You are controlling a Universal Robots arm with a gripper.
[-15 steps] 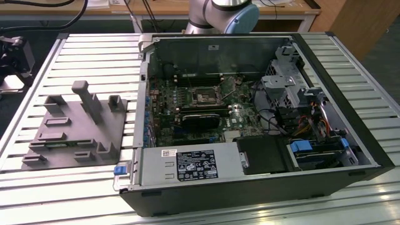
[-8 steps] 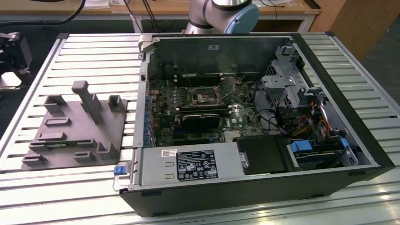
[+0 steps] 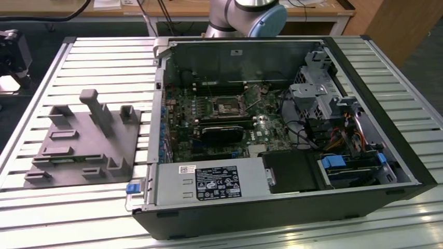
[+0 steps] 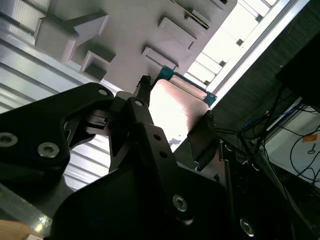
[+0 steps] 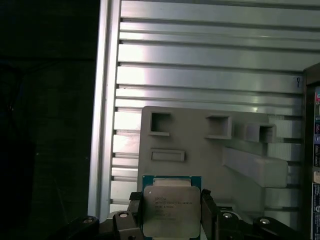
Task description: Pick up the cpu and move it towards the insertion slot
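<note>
The hand (image 5: 171, 216) pinches the cpu (image 5: 171, 209) by two opposite edges, with a finger (image 5: 207, 210) on each side. The chip's silver top faces the first wrist view's camera. In that view the cpu shows in front of the left part of the grey fixture (image 5: 200, 160), which lies on the slatted worktop (image 5: 200, 75). In the exterior view the slot (image 3: 227, 107) sits on the board inside the open case (image 3: 387, 155). The case stands on the exterior view's right of the fixture, and the slot is well apart from it.

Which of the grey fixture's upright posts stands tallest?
The slim post midway along the fixture's far side in the exterior view; it rises well above the squat blocks flanking it.
</note>
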